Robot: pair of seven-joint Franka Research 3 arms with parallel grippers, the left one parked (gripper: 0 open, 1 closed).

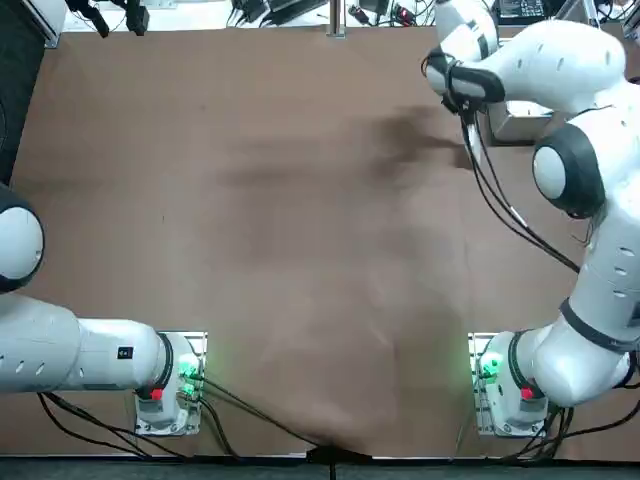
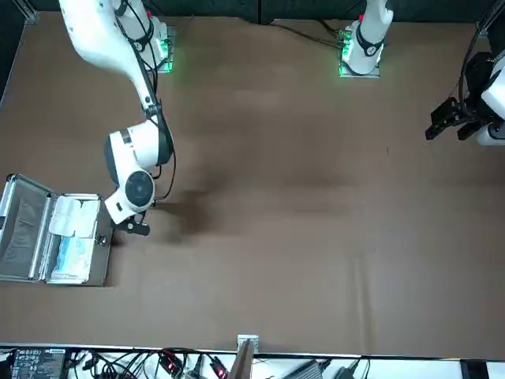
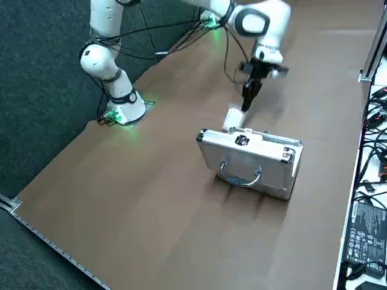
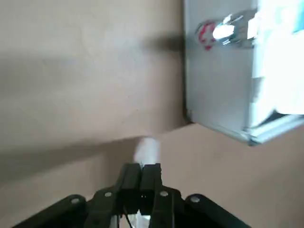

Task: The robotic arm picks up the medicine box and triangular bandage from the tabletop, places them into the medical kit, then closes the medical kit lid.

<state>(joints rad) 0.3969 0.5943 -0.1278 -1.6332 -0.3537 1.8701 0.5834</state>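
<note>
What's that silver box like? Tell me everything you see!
The silver case looks like metal, with shiny edges and corners. It sits on the table, wide open, its lid tipped up. The lid has a curved handle, and a latch shows on the body. Inside are something puffy and white and something pale blue. The right gripper, with a white item at its tips, is beside the case.

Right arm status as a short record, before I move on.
right gripper: beside the medical kit, above the table; fingers closed on a small white item
held item: white item, probably the medicine box
in kit: puffy white pack, likely the triangular bandage
medical kit lid: open
remaining: place held item, close lid
</note>
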